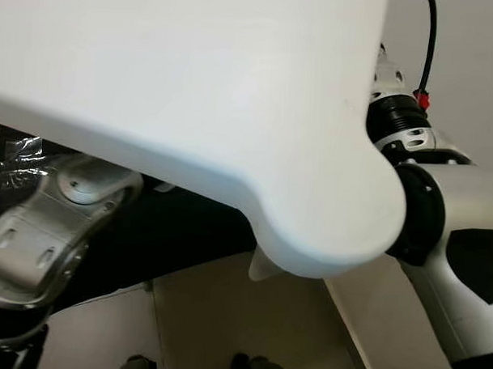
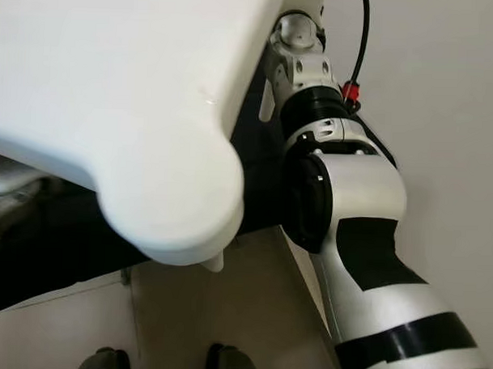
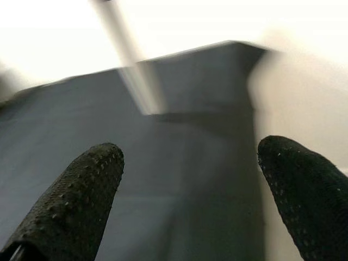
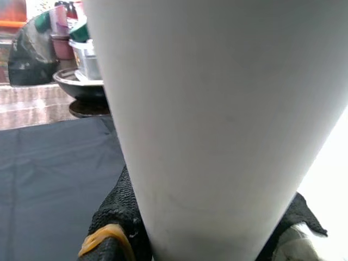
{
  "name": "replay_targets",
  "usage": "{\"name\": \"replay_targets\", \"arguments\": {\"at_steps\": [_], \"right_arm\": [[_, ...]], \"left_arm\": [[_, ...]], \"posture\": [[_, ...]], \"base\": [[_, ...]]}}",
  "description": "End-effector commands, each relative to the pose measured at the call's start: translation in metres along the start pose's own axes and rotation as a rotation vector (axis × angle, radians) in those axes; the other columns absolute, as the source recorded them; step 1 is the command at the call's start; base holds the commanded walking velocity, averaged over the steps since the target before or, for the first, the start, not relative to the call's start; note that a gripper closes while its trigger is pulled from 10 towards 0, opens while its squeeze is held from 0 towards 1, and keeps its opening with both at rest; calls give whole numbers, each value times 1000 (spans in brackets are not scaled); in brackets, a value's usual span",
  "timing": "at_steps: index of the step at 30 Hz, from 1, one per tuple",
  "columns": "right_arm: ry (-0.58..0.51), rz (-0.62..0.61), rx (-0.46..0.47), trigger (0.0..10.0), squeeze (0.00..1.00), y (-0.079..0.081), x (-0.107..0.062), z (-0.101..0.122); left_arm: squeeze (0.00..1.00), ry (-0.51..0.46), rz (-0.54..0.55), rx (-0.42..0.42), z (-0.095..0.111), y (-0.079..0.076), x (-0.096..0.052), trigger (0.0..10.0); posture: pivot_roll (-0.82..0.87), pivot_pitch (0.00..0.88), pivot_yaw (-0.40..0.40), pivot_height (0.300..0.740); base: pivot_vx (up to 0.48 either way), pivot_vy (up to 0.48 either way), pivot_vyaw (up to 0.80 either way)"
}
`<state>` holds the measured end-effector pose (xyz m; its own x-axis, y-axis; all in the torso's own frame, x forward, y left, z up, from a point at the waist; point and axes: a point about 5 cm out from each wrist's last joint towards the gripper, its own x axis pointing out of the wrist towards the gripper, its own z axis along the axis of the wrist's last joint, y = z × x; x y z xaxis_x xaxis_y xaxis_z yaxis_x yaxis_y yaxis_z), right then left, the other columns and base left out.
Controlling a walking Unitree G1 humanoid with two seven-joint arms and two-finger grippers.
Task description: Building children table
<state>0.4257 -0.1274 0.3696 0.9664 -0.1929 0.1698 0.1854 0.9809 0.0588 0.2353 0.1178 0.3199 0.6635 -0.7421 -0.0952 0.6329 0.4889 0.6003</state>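
White tabletop (image 1: 193,93) fills upper left of the head view, rounded corner at centre; right hand (image 4: 206,239) clamped around a white leg (image 4: 217,109); left hand (image 3: 190,206) spread wide, holding nothing, over dark mat (image 3: 163,179); tan floor (image 1: 250,322) below.

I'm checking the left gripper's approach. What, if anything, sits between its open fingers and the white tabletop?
A pale bar does. The left gripper is open over a dark mat, with only a blurred pale bar ahead; the tabletop hangs above.
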Motion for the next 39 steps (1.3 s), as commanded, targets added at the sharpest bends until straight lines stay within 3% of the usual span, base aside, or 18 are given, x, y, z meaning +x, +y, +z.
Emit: {"name": "replay_targets", "arguments": {"at_steps": [1, 4, 6, 7, 8, 9, 11, 13, 15, 18, 21, 25, 27, 29, 31, 35, 37, 39], "right_arm": [[156, -39, -73, 10000, 0, -12, 0, -33], [179, -49, -94, 10000, 0, -16, 0, -42], [196, -50, -109, 10000, 0, -18, -1, -50], [196, -50, -109, 10000, 0, -18, -1, -50], [198, -52, -117, 10000, 0, -19, -1, -51], [206, -53, -117, 10000, 0, -20, -1, -54], [209, -54, -118, 10000, 0, -20, -1, -56], [223, -52, -119, 10000, 0, -21, -2, -61], [231, -51, -115, 10000, 0, -21, -2, -63], [250, -45, -77, 10000, 0, -21, -3, -69], [261, -55, -71, 10000, 0, -22, -4, -72], [270, -68, -66, 10000, 0, -24, -4, -75], [269, -101, -69, 10000, 0, -34, -3, -77], [264, -112, -74, 10000, 0, -38, -3, -77], [252, -157, -70, 10000, 0, -50, -1, -75], [208, -260, -84, 10000, 0, -68, 1, -69], [208, -260, -84, 10000, 0, -68, 1, -69], [168, -348, -85, 10000, 0, -87, 2, -61]], "left_arm": [[0, -68, -137, 44, 14, -7, -8, 10000], [0, -110, -300, 81, 36, 9, -24, 10000], [0, -114, -407, 131, 57, 27, -24, 10000], [0, -114, -407, 131, 57, 27, -24, 10000], [0, -117, -414, 113, 60, 35, -25, 10000], [0, -93, -417, 103, 63, 55, -28, 10000], [0, -79, -431, 108, 63, 63, -30, 10000], [0, -86, -492, 42, 66, 83, -37, 10000], [0, -111, -520, 5, 68, 93, -41, 10000], [0, -208, -360, -182, 62, 143, -44, 10000], [0, -252, -255, -294, 53, 167, -44, 10000], [0, -276, -215, -353, 48, 177, -45, 10000], [0, -255, -111, -394, 34, 192, -48, 10000], [0, -242, -65, -410, 29, 198, -49, 10000], [0, -236, 81, -457, 11, 210, -52, 10000], [0, -190, 211, -484, -12, 214, -53, 10000], [0, -190, 211, -484, -12, 214, -53, 10000], [0, -102, 282, -491, -37, 214, -51, 10000]], "posture": [[-6, 159, -185, 740], [14, 160, -181, 740], [25, 160, -175, 740], [25, 160, -175, 740], [33, 159, -175, 740], [48, 156, -171, 740], [50, 156, -169, 740], [53, 155, -163, 740], [53, 155, -163, 740], [61, 154, -139, 740], [57, 152, -121, 740], [57, 152, -121, 740], [51, 149, -106, 740], [51, 149, -106, 740], [43, 146, -95, 740], [37, 149, -89, 740], [37, 149, -89, 740], [30, 153, -84, 740]], "base": [[0, 0, 0], [0, 0, 0], [0, 0, 0], [0, 0, 0], [0, 0, 0], [0, 0, 0], [0, 0, 0], [0, 0, 0], [0, 0, 0], [0, 0, 0], [0, 0, 0], [0, 0, 0], [0, 0, 0], [0, 0, 0], [0, 0, 0], [0, 0, 0], [0, 0, 0], [0, 0, 0]]}}
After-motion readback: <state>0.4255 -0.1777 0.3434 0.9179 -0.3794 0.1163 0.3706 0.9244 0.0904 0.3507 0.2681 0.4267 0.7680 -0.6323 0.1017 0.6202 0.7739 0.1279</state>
